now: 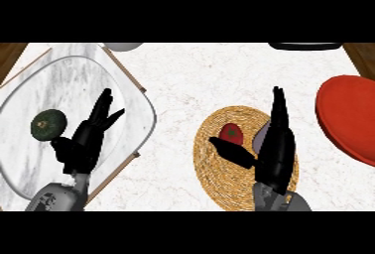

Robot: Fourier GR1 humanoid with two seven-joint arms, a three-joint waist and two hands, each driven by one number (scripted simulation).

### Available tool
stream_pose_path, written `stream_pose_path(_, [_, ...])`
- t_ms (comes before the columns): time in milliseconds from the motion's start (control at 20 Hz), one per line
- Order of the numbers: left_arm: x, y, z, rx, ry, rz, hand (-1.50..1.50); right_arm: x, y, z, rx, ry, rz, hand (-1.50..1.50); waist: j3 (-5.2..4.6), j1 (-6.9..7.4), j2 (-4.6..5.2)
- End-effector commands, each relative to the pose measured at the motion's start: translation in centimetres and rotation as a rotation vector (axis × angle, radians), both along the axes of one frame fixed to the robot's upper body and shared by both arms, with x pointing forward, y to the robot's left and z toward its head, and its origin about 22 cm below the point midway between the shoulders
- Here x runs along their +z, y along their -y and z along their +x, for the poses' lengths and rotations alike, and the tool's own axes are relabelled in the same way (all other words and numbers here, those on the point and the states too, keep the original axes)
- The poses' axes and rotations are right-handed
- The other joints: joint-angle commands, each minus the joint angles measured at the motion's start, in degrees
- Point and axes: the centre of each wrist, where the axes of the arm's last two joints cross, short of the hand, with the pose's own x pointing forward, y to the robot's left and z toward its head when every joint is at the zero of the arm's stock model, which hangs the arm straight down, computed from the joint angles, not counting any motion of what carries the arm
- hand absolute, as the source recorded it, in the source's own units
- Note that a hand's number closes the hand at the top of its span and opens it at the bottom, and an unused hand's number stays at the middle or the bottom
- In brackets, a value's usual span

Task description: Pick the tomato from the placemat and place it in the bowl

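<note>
The right hand (275, 144) stands over the woven placemat (219, 173), fingers straight and pressed together pointing far, thumb spread out to the left. The thumb's tip lies just near of the tomato (231, 133) — whether it touches cannot be told. The tomato sits on the placemat, toward its far side, just left of the hand. A purplish object (261, 139) shows beside the palm, mostly hidden by it. To the right, well apart from the tomato, the red bowl (350, 116) rests on the pale marbled surface (198, 74). On the left, the left hand (86, 136) is open, fingers spread, over a clear tray (139, 106) — a dark green round vegetable (48, 124) lies just left of it.
</note>
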Motion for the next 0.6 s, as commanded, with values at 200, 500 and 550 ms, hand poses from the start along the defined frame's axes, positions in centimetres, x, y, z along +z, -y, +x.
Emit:
stream_pose_path(200, [-0.1,1.3,1.2,-0.010,-0.011,-0.033,0.00,2.5,-1.0,1.3,-0.019,-0.307,0.031,-1.50,0.09,0.67,0.33])
stream_pose_path(500, [-0.6,0.6,1.7,-0.017,0.018,-0.031,0.00,1.8,-1.3,1.6,0.007,-0.356,0.043,-1.50,0.11,0.79,0.35])
stream_pose_path(550, [0.1,0.2,-1.5,-0.006,0.017,-0.011,0.00,0.9,0.3,-0.3,0.010,-0.352,0.047,-1.50,0.14,0.93,0.15])
